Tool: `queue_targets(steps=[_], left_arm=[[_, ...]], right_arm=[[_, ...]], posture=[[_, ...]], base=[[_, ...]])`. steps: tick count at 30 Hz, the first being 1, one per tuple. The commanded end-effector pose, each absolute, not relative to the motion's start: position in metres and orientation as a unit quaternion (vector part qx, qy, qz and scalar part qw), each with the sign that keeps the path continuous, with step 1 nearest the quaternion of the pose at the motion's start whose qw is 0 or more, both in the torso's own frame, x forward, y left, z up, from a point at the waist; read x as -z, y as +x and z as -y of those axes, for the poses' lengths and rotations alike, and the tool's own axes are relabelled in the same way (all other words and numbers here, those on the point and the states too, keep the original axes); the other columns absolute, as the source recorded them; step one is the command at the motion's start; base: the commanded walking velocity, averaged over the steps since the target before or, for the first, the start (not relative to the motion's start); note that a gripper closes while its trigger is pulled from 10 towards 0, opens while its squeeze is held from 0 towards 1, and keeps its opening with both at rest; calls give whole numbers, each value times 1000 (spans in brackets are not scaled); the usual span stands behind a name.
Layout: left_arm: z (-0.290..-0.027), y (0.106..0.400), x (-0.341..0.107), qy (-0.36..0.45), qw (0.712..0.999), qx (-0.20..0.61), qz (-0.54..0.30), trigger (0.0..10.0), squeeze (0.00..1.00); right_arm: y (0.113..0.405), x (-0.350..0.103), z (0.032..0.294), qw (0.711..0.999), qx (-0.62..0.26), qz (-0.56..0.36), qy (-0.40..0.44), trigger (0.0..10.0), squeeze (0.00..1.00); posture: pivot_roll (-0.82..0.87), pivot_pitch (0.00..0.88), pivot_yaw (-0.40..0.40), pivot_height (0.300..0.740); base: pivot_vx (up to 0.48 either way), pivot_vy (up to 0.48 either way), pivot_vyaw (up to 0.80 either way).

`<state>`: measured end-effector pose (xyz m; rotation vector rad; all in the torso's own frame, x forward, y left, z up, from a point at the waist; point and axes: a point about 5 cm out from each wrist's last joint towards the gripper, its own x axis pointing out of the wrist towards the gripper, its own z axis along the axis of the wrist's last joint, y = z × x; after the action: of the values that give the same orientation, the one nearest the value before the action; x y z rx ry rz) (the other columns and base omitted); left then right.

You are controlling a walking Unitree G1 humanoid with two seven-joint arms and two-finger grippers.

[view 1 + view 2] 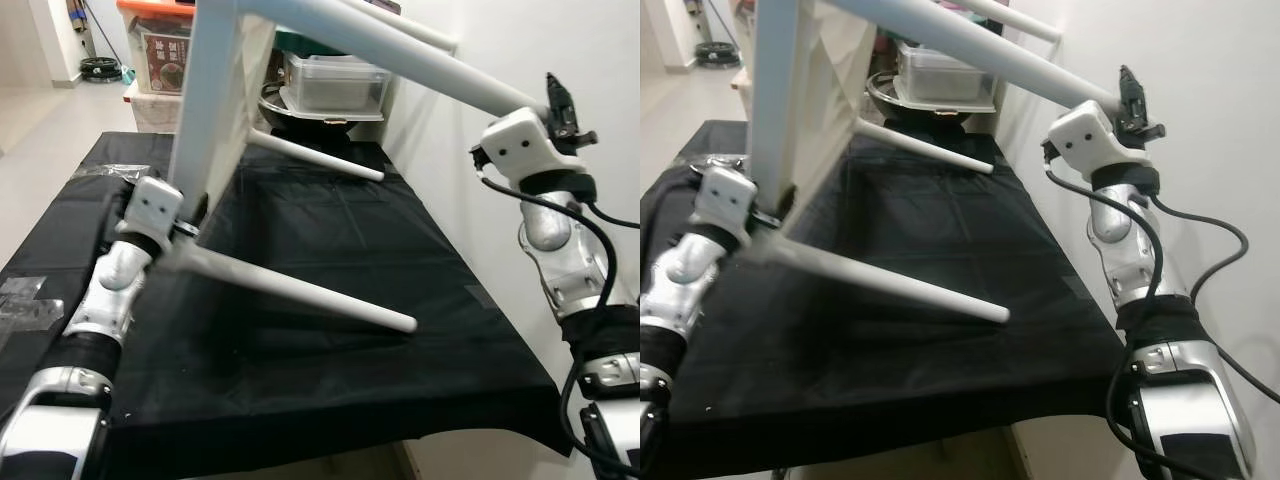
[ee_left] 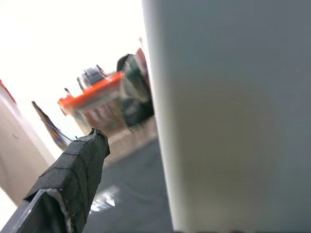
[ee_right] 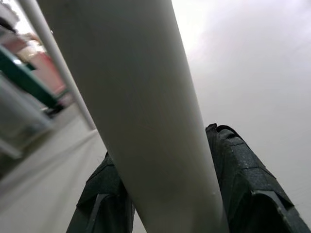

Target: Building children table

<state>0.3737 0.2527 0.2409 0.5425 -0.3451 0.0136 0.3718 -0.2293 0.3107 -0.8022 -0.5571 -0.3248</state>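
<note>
Left eye: we have the white children table [image 1: 215, 100] tipped on its side held above the black-covered worktop [image 1: 330, 260], top panel near-vertical, legs sticking out to the right. Main risk as we judge it: only two contact points, so if either slips the table topples or a half-seated leg twists loose. Lower leg [image 1: 300, 290] hangs just over the cloth, looks blurred.

Right eye: right pincer [image 1: 1127, 100] sits at the tip of the upper leg [image 1: 970, 45], close to the wall. Left pincer [image 1: 765, 215] is at the panel's lower edge; finger opening not readable here.

Left wrist: one finger [image 2: 73, 179] beside the white panel [image 2: 233, 111]; can't tell if it's clamped.

Right wrist: fingers [image 3: 243, 170] either side of the leg [image 3: 141, 107], clenched on it.
</note>
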Motion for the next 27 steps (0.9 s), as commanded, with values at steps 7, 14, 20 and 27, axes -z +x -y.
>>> queue_targets(steps=[7, 14, 20, 27], left_arm=[[-297, 341, -388, 369, 867, -97, 321, 10000, 0], [-302, 333, -444, 478, 827, -62, 290, 10000, 0], [-297, 338, -441, 514, 817, -32, 258, 10000, 0], [-293, 343, -437, 530, 813, -6, 240, 10000, 0]], right_arm=[[384, -256, 250, 975, 161, 87, -130, 0, 0], [379, -203, 203, 995, 82, -4, -59, 0, 0], [368, -179, 182, 997, 47, -54, -17, 0, 0], [352, -152, 165, 992, 15, -121, 23, 0, 0]], posture=[[-12, 0, -112, 740], [20, 0, -96, 740], [13, 0, -88, 740], [6, 0, -86, 740]], base=[[0, 0, 0], [0, 0, 0], [0, 0, 0], [0, 0, 0]])
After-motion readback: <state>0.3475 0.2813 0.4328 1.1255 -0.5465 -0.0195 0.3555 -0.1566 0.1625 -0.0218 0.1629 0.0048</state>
